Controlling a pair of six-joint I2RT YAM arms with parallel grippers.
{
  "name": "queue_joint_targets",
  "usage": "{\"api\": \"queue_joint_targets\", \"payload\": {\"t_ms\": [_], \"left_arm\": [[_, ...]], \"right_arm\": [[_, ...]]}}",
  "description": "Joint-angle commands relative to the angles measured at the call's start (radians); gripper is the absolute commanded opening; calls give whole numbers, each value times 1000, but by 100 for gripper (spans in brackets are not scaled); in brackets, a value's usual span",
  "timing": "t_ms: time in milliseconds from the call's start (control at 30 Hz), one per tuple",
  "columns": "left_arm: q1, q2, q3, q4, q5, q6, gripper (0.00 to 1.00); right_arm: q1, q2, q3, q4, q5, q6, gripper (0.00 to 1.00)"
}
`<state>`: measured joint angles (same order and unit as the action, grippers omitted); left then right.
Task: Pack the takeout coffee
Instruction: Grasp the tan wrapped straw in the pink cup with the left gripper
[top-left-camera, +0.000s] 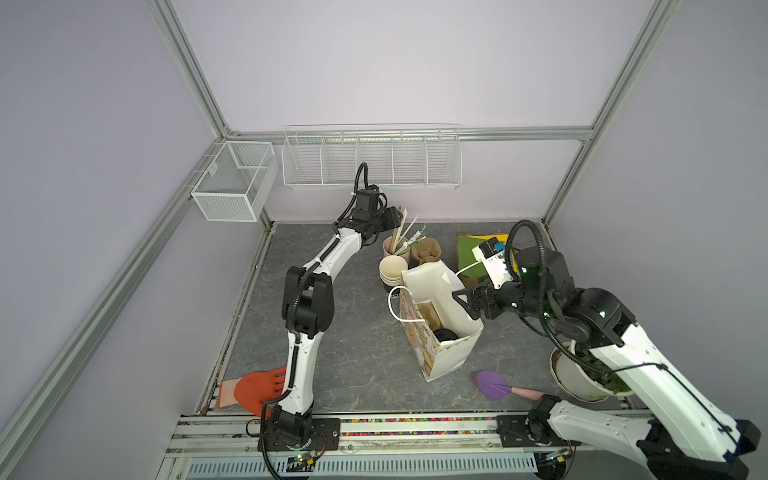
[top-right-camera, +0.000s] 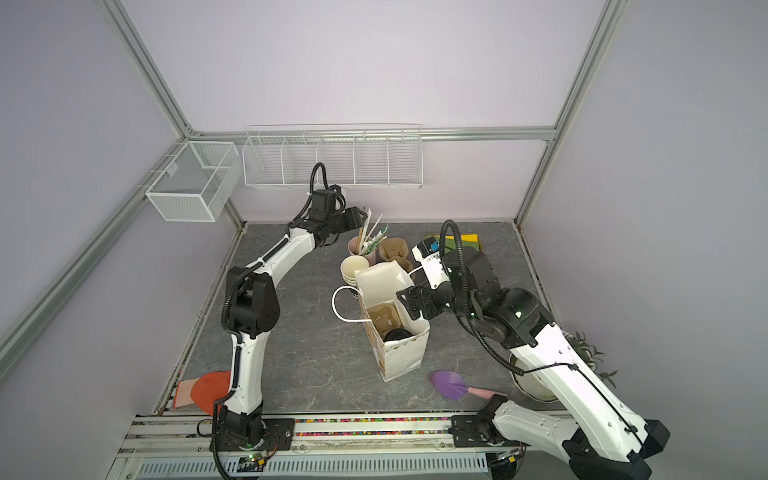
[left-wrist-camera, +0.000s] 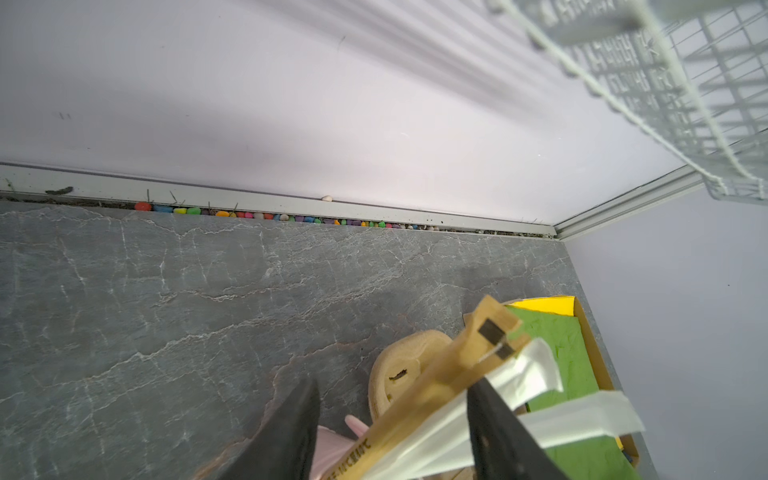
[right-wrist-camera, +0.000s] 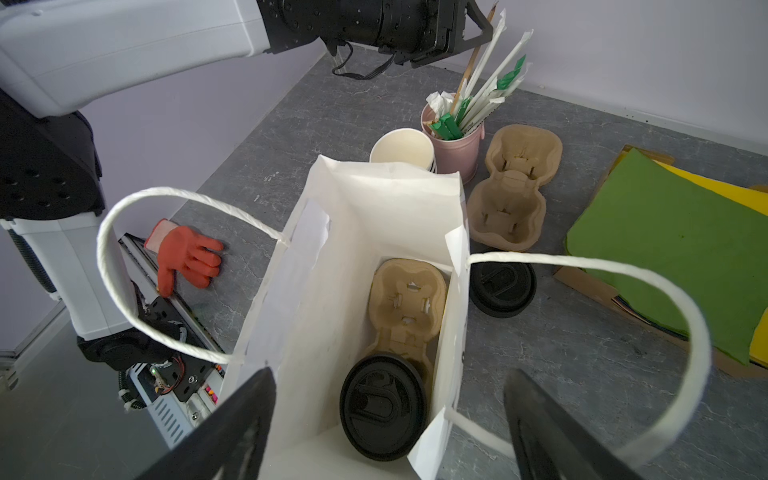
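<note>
The takeout coffee shows only as its black lid (right-wrist-camera: 382, 405) (top-left-camera: 444, 334) (top-right-camera: 397, 334); its sides are hidden. It stands in a brown pulp carrier (right-wrist-camera: 407, 299) at the bottom of the white paper bag (right-wrist-camera: 374, 199) (top-left-camera: 440, 361) (top-right-camera: 399, 361). My right gripper (right-wrist-camera: 388, 376) (top-left-camera: 462, 300) (top-right-camera: 405, 301) hangs open over the bag's mouth, holding nothing. At the back, my left gripper (left-wrist-camera: 392, 419) (top-left-camera: 397, 216) (top-right-camera: 361, 216) is open around the tall straws and a brown wrapped stick (left-wrist-camera: 457, 374) in the pink cup (top-left-camera: 392, 246) (right-wrist-camera: 453, 149). The stick leans between the fingers.
Beside the bag stand stacked cream-lined cups (top-left-camera: 392, 268) (right-wrist-camera: 401, 147), a spare pulp carrier (top-left-camera: 426, 251) (right-wrist-camera: 515, 187) and a loose black lid (right-wrist-camera: 500, 286). Green and yellow sheets (right-wrist-camera: 665, 249) lie at back right. There are an orange glove (top-left-camera: 257, 388), a purple trowel (top-left-camera: 492, 384), a white plant pot (top-left-camera: 577, 374) and wall wire baskets (top-left-camera: 370, 162).
</note>
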<state>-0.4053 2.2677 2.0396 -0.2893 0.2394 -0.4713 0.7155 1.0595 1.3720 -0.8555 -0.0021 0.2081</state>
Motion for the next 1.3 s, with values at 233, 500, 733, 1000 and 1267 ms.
{"api": "queue_joint_targets", "payload": {"t_ms": [233, 500, 733, 1000, 1267], "left_arm": [[13, 30, 67, 61, -46, -10, 50], [13, 24, 65, 65, -48, -9, 45], [13, 2, 50, 84, -29, -21, 37], [13, -36, 15, 115, -22, -35, 28], [14, -55, 2, 114, -14, -34, 21]], "right_arm": [[-6, 0, -26, 32, -19, -12, 88], [-6, 0, -29, 36, -23, -9, 88], [-6, -4, -27, 36, -25, -5, 88], [-7, -12, -29, 36, -27, -1, 88], [-7, -9, -24, 39, -34, 0, 88]]}}
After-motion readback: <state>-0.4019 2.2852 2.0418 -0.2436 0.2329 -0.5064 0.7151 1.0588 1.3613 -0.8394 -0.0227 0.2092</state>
